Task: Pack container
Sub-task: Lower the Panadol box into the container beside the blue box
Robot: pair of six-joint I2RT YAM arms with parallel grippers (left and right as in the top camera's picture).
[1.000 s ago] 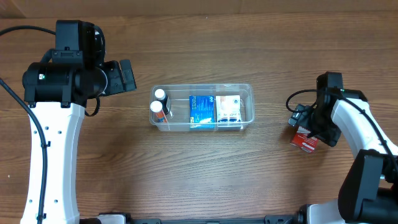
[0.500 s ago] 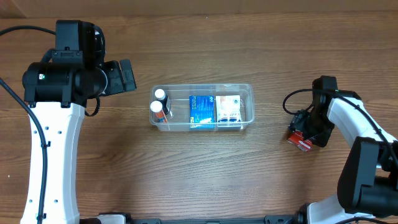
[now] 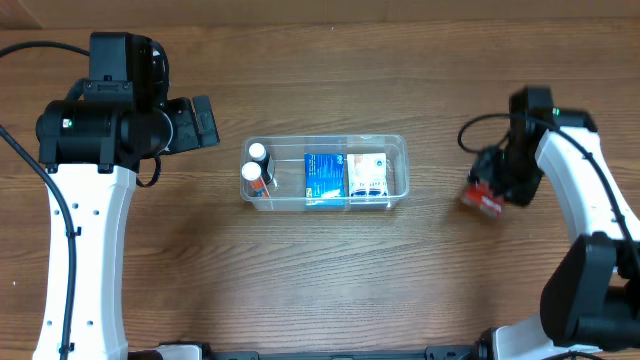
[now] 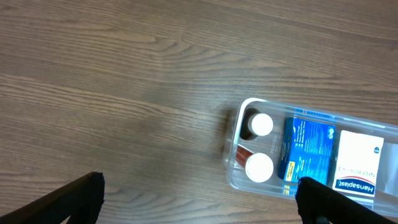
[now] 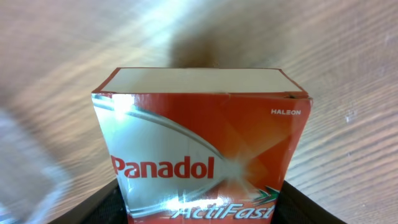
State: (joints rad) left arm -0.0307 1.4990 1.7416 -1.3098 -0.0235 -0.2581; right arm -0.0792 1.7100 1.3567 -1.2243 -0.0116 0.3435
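Observation:
The container (image 3: pixel 326 139) is a clear plastic bin at the table's middle. It holds two white-capped bottles (image 3: pixel 254 162), a blue box (image 3: pixel 323 176) and a white box (image 3: pixel 368 175). My right gripper (image 3: pixel 497 186) is shut on a red Panadol box (image 3: pixel 483 201), well to the container's right. In the right wrist view the box (image 5: pixel 199 143) fills the space between the gripper's (image 5: pixel 202 213) black fingers. My left gripper (image 4: pixel 202 202) stands wide open and holds nothing, hanging above the bare wood left of the container (image 4: pixel 235 155).
The left arm's white column and black wrist (image 3: pixel 110 120) stand at the table's left side. The right arm (image 3: pixel 575 190) reaches in from the right edge. Bare wooden tabletop (image 3: pixel 440 260) lies between the container and the red box.
My right gripper has shut on the red box. The box has shifted from near the front right toward the far side, slightly left.

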